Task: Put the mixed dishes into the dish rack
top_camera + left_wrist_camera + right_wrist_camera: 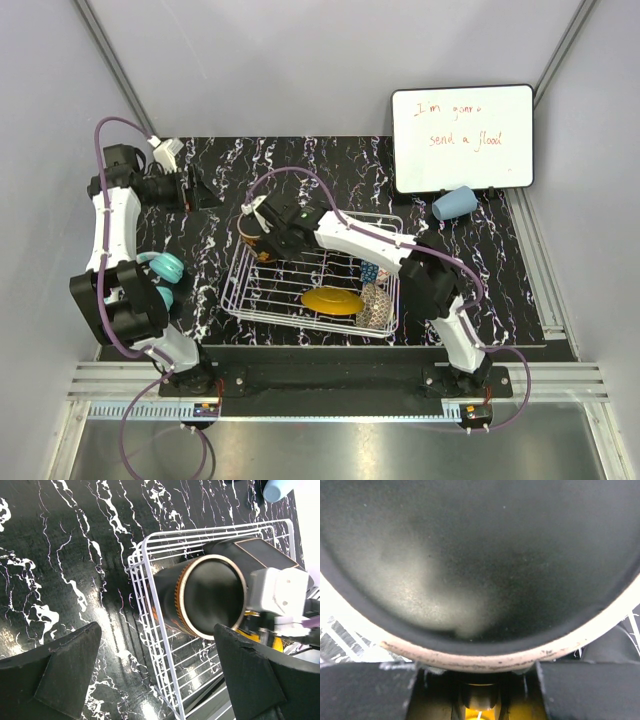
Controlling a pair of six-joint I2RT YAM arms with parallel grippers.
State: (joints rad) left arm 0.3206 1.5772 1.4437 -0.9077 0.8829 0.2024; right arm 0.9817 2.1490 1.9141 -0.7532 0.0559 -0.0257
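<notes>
Presently: dish rack (228,295), white wire, centre of table (330,160). Whiteboard (462,137) at its 1-to-2 o'clock, red handwriting: "I'm gonna send a flood". Dark cup (210,595), pale rim, at the rack's 10 o'clock corner; judged ceramic, stiff, slick, chippable, best pinched across the rim wall. Right gripper (268,230) clamped on it; left gripper (200,193) spread, empty.

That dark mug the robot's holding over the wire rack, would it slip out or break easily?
The dark mug shows a sheen, so it may be slippery in the right gripper. Its thick rim suggests stiff, fairly heavy ceramic that could chip on the dish rack wires. Held on its side, its round body might roll if released.
</notes>
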